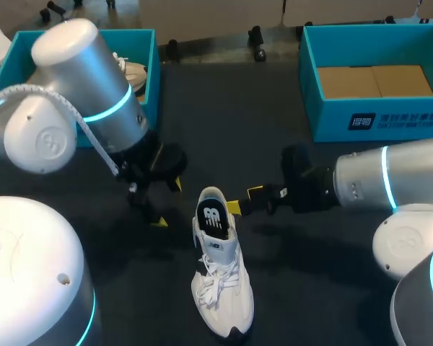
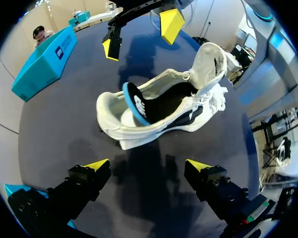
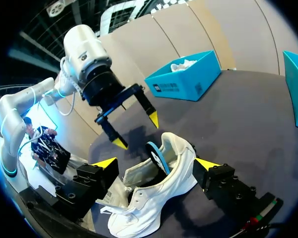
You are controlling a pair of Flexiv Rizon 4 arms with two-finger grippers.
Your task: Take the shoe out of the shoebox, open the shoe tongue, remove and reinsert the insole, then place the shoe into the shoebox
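The dark table (image 1: 310, 288) showed open surface on every side of the shoe (image 1: 220, 281). Beyond the shoe's heel, well apart from it, stood the left shoebox (image 1: 148, 72) and the right shoebox (image 1: 375, 119). The shoe sat upright on its sole outside both, tongue laid forward. The left gripper (image 1: 167, 202) hung near the heel's left side, fingers spread wide, holding nothing. The right gripper (image 1: 244, 200) hung just beside the heel's right, likewise wide and empty. The black, blue-edged insole (image 1: 211, 216) stuck up partway from the heel.
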